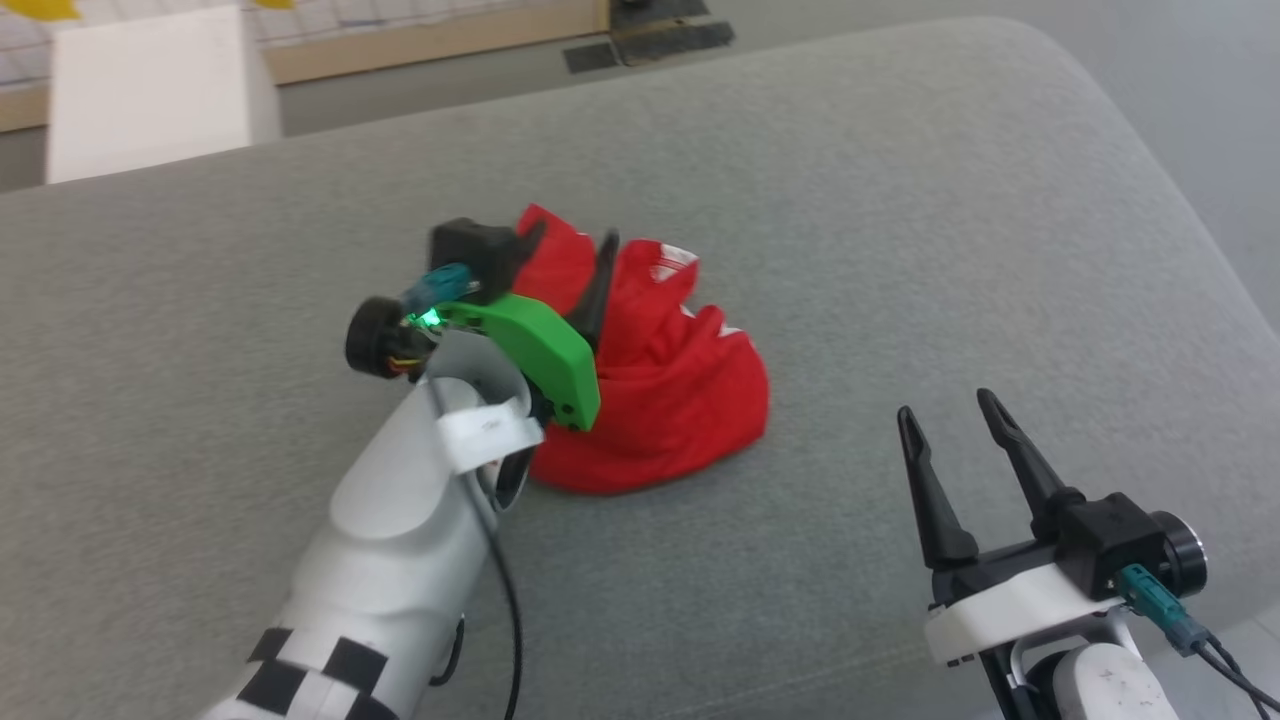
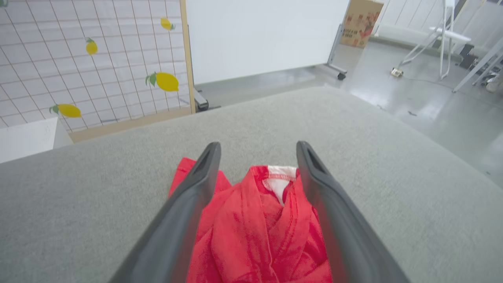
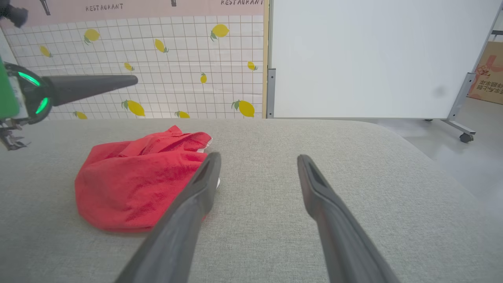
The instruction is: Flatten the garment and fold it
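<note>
Starting at the left gripper: spread wide, nothing pinched between the long dark fingers. Moving fast over the garment, one finger on either side of the crumpled red heap, tips pointing toward the far edge of the table. Hard to tell from the wrist view whether touching the cloth or just above it. Same story from the head view: held nearly level over the left half of the pile, green wrist bracket covering part of the red, small green light glowing next to it.

On to the garment itself: bunched up in a lump, not flat at all, roughly midway across the grey table top. Bit of white trim with red stitching poking out at the far end, more white peeking along the right side of the folds. Some tiny white marks up there too, way too small to read.

Over to the right gripper: also wide open, holding nothing, off to the right of the heap and clear of it, nearer the robot, fingers aimed away from the body.

Further out, past the table: tiled wall panel with lemons, white board on wheels, cardboard box on a shiny grey floor.
</note>
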Motion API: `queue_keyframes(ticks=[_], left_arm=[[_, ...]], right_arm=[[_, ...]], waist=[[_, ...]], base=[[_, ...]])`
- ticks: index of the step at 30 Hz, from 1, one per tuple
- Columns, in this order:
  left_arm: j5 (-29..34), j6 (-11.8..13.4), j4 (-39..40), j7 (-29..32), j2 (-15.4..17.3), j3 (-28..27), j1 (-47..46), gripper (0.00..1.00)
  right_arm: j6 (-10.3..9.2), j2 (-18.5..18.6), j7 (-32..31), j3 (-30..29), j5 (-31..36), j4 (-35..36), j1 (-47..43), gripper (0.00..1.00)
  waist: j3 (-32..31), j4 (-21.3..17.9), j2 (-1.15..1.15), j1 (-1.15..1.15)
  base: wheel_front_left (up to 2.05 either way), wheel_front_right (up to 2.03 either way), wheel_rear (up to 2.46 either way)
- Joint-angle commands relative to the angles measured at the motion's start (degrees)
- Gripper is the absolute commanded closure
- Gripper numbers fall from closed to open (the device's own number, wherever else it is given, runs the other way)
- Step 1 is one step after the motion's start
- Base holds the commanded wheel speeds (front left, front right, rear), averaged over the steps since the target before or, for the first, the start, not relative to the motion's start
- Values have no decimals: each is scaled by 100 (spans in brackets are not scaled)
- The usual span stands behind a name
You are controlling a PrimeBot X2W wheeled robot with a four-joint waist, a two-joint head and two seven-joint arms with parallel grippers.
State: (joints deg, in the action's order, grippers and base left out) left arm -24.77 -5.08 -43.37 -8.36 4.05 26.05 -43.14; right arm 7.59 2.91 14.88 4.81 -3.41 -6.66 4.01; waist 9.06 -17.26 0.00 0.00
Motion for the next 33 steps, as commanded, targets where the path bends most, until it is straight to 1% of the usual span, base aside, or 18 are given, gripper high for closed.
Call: queue_keyframes(ticks=[1,2,4,8,10,13,15,23,30,33], left_arm=[[-88,0,142,-314,93,-100,148,0],[-105,12,295,-480,137,-183,243,0],[-89,87,622,-619,251,-355,480,0],[60,194,1608,-660,431,-783,1192,0],[157,202,2063,-661,492,-1016,1658,0],[272,179,2524,-662,535,-1357,2318,0],[330,159,2760,-663,508,-1569,2675,0],[687,70,3337,-664,301,-2196,3558,0],[907,-15,3515,-664,126,-2435,3803,0],[963,-53,3540,-664,69,-2480,3792,0]], right_arm=[[-10,-3,10,-35,48,12,32,0],[-10,-3,10,-73,65,20,20,0],[-10,-3,10,-138,96,38,-5,0],[-10,-3,-8,-307,140,81,-74,0],[-10,-3,-23,-380,148,105,-103,0],[-10,-3,-43,-482,139,148,-141,0],[-10,-3,-56,-521,132,173,-169,0],[-10,-3,-101,-589,96,237,-258,0],[-10,-3,-109,-592,94,218,-249,0],[-10,-3,-193,-489,126,234,-94,0]], waist=[[-274,358,0,0],[-323,448,0,0],[-410,595,0,0],[-548,892,0,0],[-598,1018,0,0],[-645,1189,0,0],[-670,1277,0,0],[-658,1412,0,0],[-610,1430,0,0],[-563,1461,0,0]], base=[[0,0,0],[0,0,0],[0,0,0],[0,0,0],[0,0,0],[0,0,0],[0,0,0],[0,0,0],[0,0,0],[0,0,0]])
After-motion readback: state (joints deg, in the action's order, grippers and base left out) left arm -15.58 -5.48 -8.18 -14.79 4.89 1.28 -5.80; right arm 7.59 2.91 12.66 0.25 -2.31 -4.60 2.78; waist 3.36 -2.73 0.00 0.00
